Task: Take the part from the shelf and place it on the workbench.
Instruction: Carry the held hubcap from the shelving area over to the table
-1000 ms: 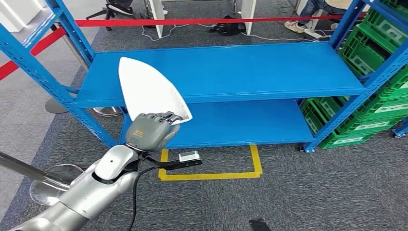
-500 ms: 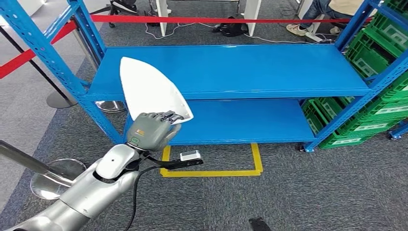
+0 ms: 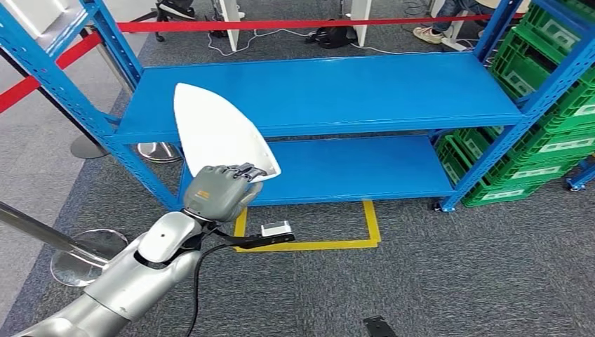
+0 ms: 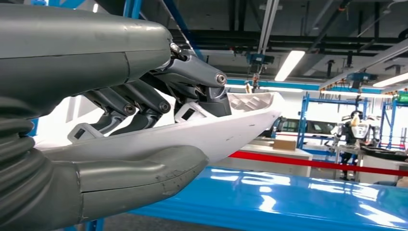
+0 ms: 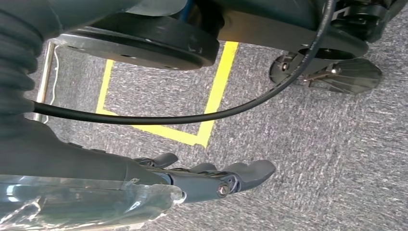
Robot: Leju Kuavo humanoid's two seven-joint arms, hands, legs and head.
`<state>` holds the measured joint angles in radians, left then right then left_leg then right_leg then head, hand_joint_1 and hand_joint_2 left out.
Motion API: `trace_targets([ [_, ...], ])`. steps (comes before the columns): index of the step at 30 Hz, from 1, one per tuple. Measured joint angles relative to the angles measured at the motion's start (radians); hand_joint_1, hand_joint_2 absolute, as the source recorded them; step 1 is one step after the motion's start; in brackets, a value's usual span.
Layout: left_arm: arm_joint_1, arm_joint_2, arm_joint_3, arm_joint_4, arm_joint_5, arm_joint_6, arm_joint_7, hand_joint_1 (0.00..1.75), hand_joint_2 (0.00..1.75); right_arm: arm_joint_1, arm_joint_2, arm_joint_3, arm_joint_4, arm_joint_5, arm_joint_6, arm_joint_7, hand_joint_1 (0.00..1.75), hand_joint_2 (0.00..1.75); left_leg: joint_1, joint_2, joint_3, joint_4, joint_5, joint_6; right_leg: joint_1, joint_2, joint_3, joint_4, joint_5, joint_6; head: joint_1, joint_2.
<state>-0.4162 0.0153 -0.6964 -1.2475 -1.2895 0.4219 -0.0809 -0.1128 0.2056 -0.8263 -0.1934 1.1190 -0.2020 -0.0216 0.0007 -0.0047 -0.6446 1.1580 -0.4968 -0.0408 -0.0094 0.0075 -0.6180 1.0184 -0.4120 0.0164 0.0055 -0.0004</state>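
My left hand [image 3: 221,191] grips the wide end of the white part [image 3: 219,133], fingers [image 4: 144,98] on top and thumb [image 4: 144,171] underneath; the part is clear of the shelf [image 3: 330,88], raised in front of it, pointed end away from me. My right hand [image 5: 211,180] hangs over the carpet [image 3: 435,281], fingers loosely extended, holding nothing. Step in hand: carry the part to the tabletop, which I cannot see from here. Keep the grip firm and the part level, since the long tip gives leverage against the fingers. Turn slowly; keep the tip clear of the blue uprights [image 3: 49,77] and the green crates [image 3: 554,140] beyond.
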Motion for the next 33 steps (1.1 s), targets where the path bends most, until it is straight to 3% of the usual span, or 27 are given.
trace_targets([
  [2,-0.002,0.0,0.0,-0.002,-0.001,0.0,0.0,1.75,1.75,-0.001,0.0,0.0,0.0,0.002,0.0,-0.001,0.0,1.75,-0.001,0.0,0.075,-0.127,0.035,0.007,0.004,0.0,-0.007,0.003,0.006,0.008,0.0,0.0],
  [3,-0.002,0.0,0.0,-0.004,-0.001,0.0,0.0,1.75,1.75,-0.001,0.0,0.0,0.0,0.003,0.0,-0.001,0.0,1.75,-0.002,0.0,0.092,-0.16,0.041,0.012,0.006,0.0,-0.01,0.003,0.01,0.013,0.0,0.0],
  [6,0.004,0.004,0.001,-0.005,-0.002,0.001,0.002,1.75,1.75,0.0,0.0,0.0,0.0,0.004,-0.001,0.001,0.0,1.75,-0.003,-0.002,0.089,-0.174,0.049,0.032,0.004,0.0,-0.017,0.001,0.019,0.031,-0.001,0.0],
  [8,0.007,0.007,0.001,-0.006,-0.004,0.002,0.003,1.75,1.75,0.001,0.0,0.0,0.0,0.004,-0.003,0.002,0.0,1.75,0.0,0.0,0.083,-0.178,0.06,0.046,0.003,0.0,-0.038,0.046,-0.017,0.041,0.003,0.0],
  [11,0.013,0.01,0.001,-0.007,-0.007,0.003,0.003,1.75,1.75,0.0,0.0,0.0,0.0,0.004,-0.005,0.002,0.0,1.75,0.0,0.002,0.068,-0.178,0.073,0.055,0.002,-0.001,-0.11,0.239,-0.129,0.05,0.009,0.0],
  [12,0.016,0.011,0.001,-0.008,-0.007,0.003,0.003,1.75,1.75,-0.001,0.0,0.0,0.0,0.004,-0.004,0.002,0.0,1.75,0.0,0.002,0.063,-0.177,0.076,0.055,0.002,-0.001,-0.12,0.282,-0.146,0.051,0.009,0.0],
  [13,0.019,0.011,0.001,-0.008,-0.007,0.003,0.003,1.75,1.75,-0.002,0.0,0.0,0.0,0.004,-0.004,0.002,0.0,1.75,0.0,0.002,0.059,-0.177,0.08,0.054,0.002,-0.001,-0.111,0.284,-0.144,0.051,0.01,0.0],
  [14,0.021,0.012,0.001,-0.008,-0.007,0.003,0.003,1.75,1.75,-0.002,0.0,0.0,0.0,0.004,-0.004,0.003,0.0,1.75,0.0,0.002,0.056,-0.177,0.083,0.052,0.001,-0.001,-0.081,0.245,-0.125,0.05,0.01,0.0],
  [16,0.022,0.012,0.002,-0.008,-0.008,0.003,0.003,1.75,1.75,0.0,0.0,0.0,0.0,0.005,-0.004,0.004,0.0,1.75,-0.001,0.0,0.053,-0.175,0.088,0.046,0.001,-0.001,0.011,0.101,-0.077,0.046,0.01,0.0],
  [18,0.022,0.013,0.004,-0.01,-0.008,0.004,0.003,1.75,1.75,0.0,0.002,0.0,0.0,0.005,-0.004,0.005,0.0,1.75,-0.004,-0.002,0.046,-0.172,0.095,0.036,0.002,0.002,0.061,0.01,-0.056,0.036,0.008,0.0],
  [22,0.022,0.015,0.004,-0.012,-0.008,0.004,0.003,1.75,1.75,0.004,0.003,0.0,0.0,0.005,-0.004,0.005,0.0,1.75,-0.002,-0.001,0.034,-0.165,0.095,0.012,0.004,0.003,0.053,0.0,-0.041,0.008,0.007,0.0],
  [24,0.022,0.016,0.004,-0.012,-0.008,0.004,0.003,1.75,1.75,0.004,0.003,0.0,0.0,0.005,-0.004,0.005,0.0,1.75,0.0,-0.001,0.001,-0.091,0.038,0.001,0.001,0.002,0.044,-0.003,-0.031,-0.005,0.003,0.0],
  [26,0.024,0.016,0.005,-0.012,-0.008,0.004,0.003,1.75,1.75,0.004,0.003,0.0,0.0,0.005,-0.004,0.005,0.0,1.75,0.001,0.0,-0.056,0.048,-0.037,-0.006,0.0,0.0,0.03,-0.003,-0.021,-0.009,-0.001,0.0],
  [27,0.025,0.017,0.005,-0.012,-0.005,0.004,0.003,1.75,1.75,0.006,0.003,0.0,0.0,0.005,-0.004,0.004,0.0,1.75,0.001,0.0,-0.076,0.1,-0.058,-0.008,0.001,0.0,0.023,-0.002,-0.017,-0.009,-0.001,0.0],
  [28,0.026,0.017,0.005,-0.012,0.002,0.004,0.001,1.75,1.75,0.007,0.003,0.0,0.0,0.005,-0.004,0.002,0.0,1.75,0.001,0.0,-0.078,0.118,-0.059,-0.007,0.001,0.0,0.017,-0.002,-0.013,-0.007,-0.001,0.0],
  [29,0.027,0.018,0.005,-0.012,0.013,0.004,-0.005,1.75,1.75,0.008,0.003,0.0,0.0,0.006,-0.004,0.0,0.0,1.75,0.001,0.0,-0.06,0.096,-0.043,-0.006,0.001,0.0,0.012,-0.002,-0.01,-0.006,-0.001,0.0],
  [31,0.028,0.018,0.006,-0.012,0.043,0.003,-0.023,1.75,1.75,0.008,0.003,0.0,0.0,0.006,-0.003,-0.003,0.0,1.75,0.001,0.0,0.022,-0.033,0.013,-0.001,0.0,0.0,0.008,-0.002,-0.004,0.0,-0.001,0.0],
  [33,0.028,0.016,0.006,-0.013,0.06,0.003,-0.036,1.75,1.75,0.008,0.003,0.0,0.0,0.008,-0.003,-0.006,0.0,1.75,0.001,0.0,0.087,-0.15,0.042,0.007,0.005,0.001,0.002,0.001,0.001,0.007,-0.001,0.0],
])
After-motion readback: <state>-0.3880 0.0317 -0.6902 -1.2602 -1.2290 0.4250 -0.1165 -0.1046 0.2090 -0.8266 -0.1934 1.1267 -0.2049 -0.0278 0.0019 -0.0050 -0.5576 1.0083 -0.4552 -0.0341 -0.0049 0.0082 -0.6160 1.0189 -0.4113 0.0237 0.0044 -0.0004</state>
